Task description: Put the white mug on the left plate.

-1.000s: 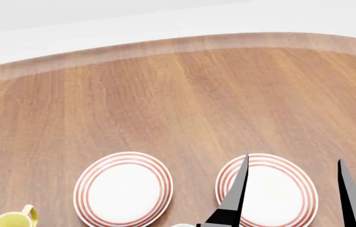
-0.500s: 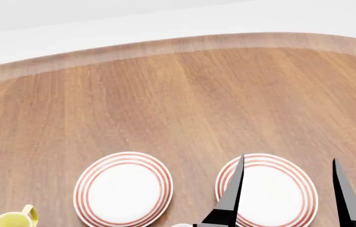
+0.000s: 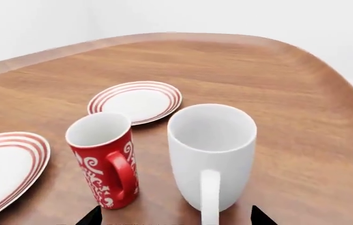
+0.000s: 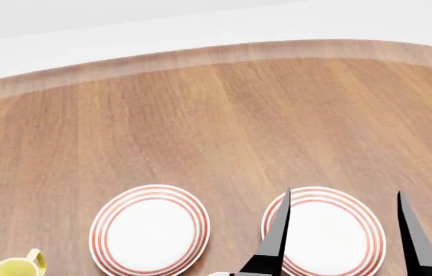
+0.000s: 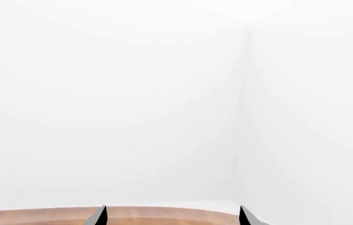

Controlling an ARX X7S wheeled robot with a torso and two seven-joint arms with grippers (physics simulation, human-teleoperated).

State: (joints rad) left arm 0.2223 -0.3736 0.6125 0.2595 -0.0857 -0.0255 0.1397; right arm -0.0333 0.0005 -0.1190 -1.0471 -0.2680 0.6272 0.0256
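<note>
While we look from the left wrist camera, we see the white mug (image 3: 211, 157): tall, plain, all white, standing upright on the wooden table (image 3: 289, 103) with its loop handle turned toward the camera. A smaller red mug (image 3: 104, 160) stands just beside it, apart from it. Two plates with red rings lie behind them; the left plate (image 4: 149, 229) is empty. Our left gripper (image 3: 175, 216) shows only two dark tips, spread wider than the mug. Our right gripper (image 4: 341, 233) is raised over the other plate (image 4: 331, 230), fingers wide apart, holding nothing.
</note>
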